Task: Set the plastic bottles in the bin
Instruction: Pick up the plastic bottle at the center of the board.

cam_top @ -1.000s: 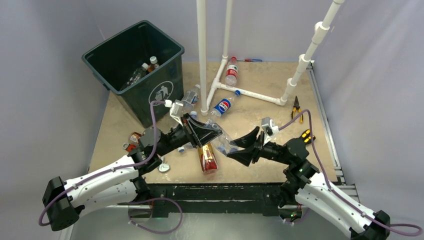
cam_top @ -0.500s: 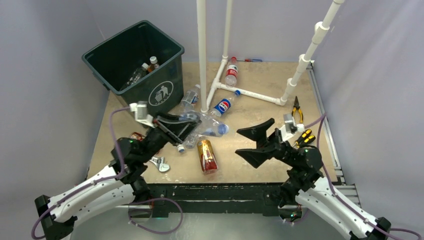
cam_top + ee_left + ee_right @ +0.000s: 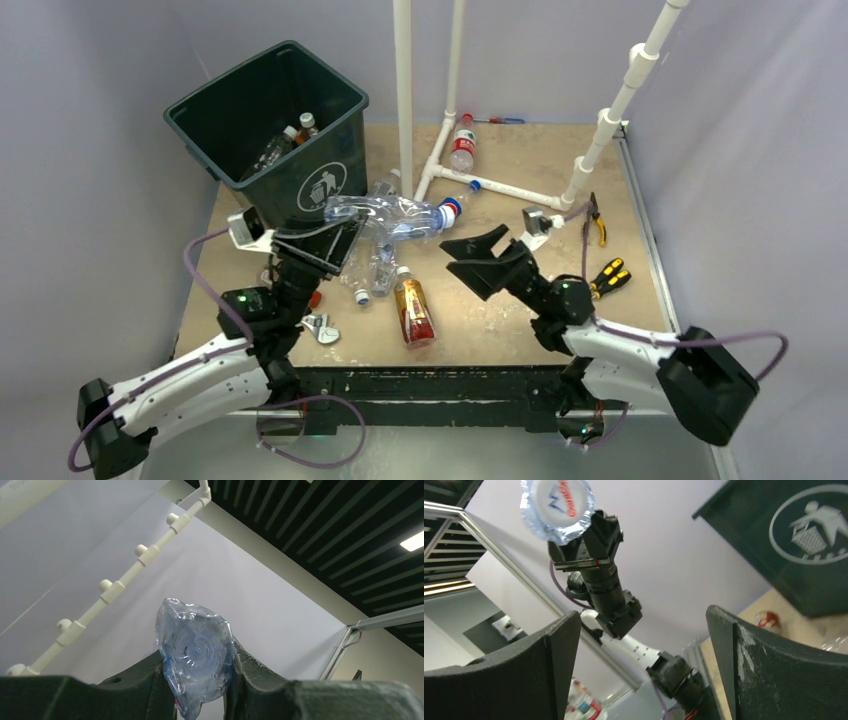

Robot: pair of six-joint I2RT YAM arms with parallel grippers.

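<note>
My left gripper (image 3: 338, 238) is shut on a crushed clear plastic bottle (image 3: 385, 215) and holds it in the air just right of the dark green bin (image 3: 330, 95). In the left wrist view the bottle's base (image 3: 195, 652) is squeezed between both fingers. Two bottles (image 3: 290, 135) lie inside the bin. My right gripper (image 3: 478, 256) stands open and empty to the right of the held bottle, facing it (image 3: 556, 507). On the table lie an amber bottle (image 3: 413, 312), a small clear bottle (image 3: 366, 280), a blue-labelled bottle (image 3: 449, 208) and a red-labelled bottle (image 3: 462, 147).
A white pipe frame (image 3: 500, 187) with tall uprights stands behind the bottles. A wrench (image 3: 320, 328) lies near my left arm. Two pairs of pliers (image 3: 594, 215) (image 3: 610, 272) lie at the right. The bin's logo side (image 3: 809, 530) fills the right wrist view's upper right.
My right gripper opened, let go of the clear bottle and drew back, then swung left. My left gripper carried the bottle up and left toward the bin.
</note>
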